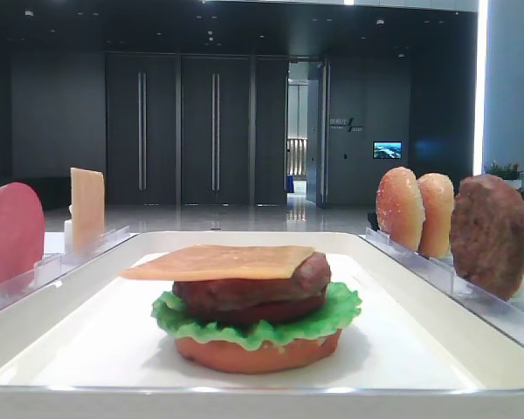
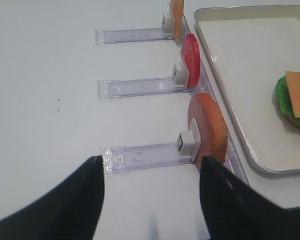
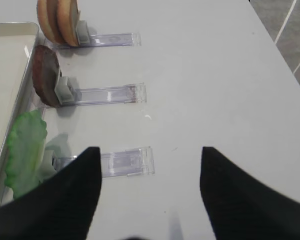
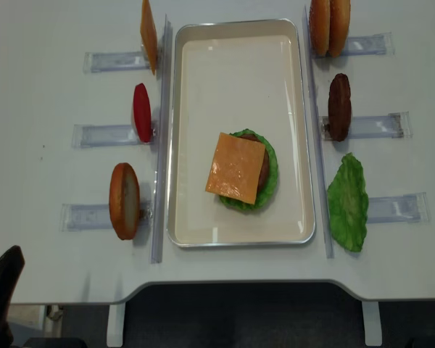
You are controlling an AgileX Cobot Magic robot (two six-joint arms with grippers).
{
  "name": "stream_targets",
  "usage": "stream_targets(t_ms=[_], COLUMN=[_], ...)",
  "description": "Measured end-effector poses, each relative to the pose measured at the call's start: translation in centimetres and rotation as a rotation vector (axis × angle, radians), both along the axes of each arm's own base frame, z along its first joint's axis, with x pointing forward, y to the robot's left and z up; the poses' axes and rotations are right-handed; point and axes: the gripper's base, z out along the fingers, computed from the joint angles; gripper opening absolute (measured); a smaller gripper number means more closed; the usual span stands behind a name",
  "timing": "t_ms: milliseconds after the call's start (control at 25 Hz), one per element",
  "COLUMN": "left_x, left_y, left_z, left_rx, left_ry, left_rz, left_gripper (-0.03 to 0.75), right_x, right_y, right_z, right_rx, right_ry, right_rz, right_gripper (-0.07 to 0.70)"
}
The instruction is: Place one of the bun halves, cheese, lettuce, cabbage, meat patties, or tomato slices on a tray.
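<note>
The white tray [image 4: 305,130] lies mid-table. On it is a stack: a cheese [image 4: 235,167] slice on top, a dark meat patty [image 1: 244,292], ruffled lettuce [image 1: 258,325] and a bun half [image 1: 258,353] at the bottom. Left of the tray, another cheese slice [image 4: 148,32], a tomato slice [image 4: 141,112] and a bun half [image 2: 207,127] stand on edge. On the right are two bun halves [image 4: 329,27], a patty [image 3: 45,75] and a lettuce leaf [image 3: 24,150]. My left gripper [image 2: 150,162] hovers open beside the near bun half. My right gripper [image 3: 149,150] is open over bare table.
Clear plastic racks [image 2: 140,87] hold the upright pieces on both sides of the tray; their empty ends [image 3: 127,162] point outward. The table's front edge [image 4: 217,286] is close in front of the tray. A dark arm part [image 4: 1,290] shows at the front left corner.
</note>
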Motion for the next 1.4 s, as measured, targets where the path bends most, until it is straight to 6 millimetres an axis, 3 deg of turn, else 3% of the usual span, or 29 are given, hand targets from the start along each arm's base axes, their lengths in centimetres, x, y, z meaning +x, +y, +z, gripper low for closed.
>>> stream_targets(t_ms=[1400], left_x=[0.0], left_y=[1.0], left_z=[0.0], left_rx=[0.021], left_ry=[0.003], left_rz=[0.119], left_gripper=[0.462], right_x=[0.0], right_y=[0.0], right_z=[0.0], right_rx=[0.0], right_ry=[0.0], right_rz=[0.0], right_gripper=[0.416])
